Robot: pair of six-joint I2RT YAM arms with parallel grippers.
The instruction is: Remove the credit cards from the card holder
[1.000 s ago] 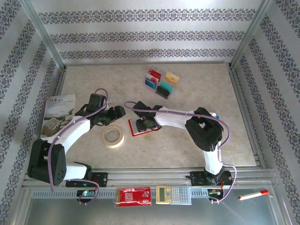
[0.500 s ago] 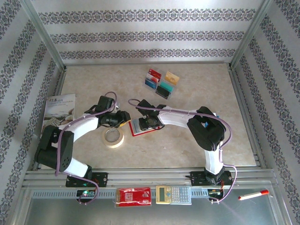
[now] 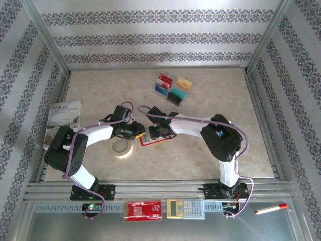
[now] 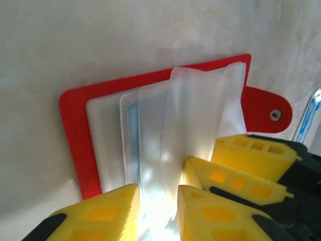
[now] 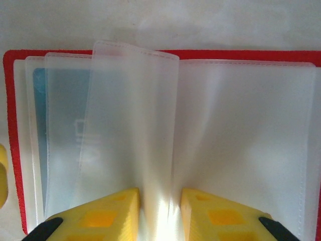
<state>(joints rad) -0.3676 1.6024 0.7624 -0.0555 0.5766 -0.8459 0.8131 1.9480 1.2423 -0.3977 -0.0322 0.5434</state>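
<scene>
in the top view the card holder at centre is mostly covered by the left gripper and right gripper. at the left of the right wrist view, a bluish card is only a blur behind frosted pockets, its print unreadable.

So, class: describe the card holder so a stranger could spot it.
Start at the table's centre. Right of the tape roll lies the open red card holder. Unlike the printed red packet on the front rail, it has clear pocket leaves.
</scene>
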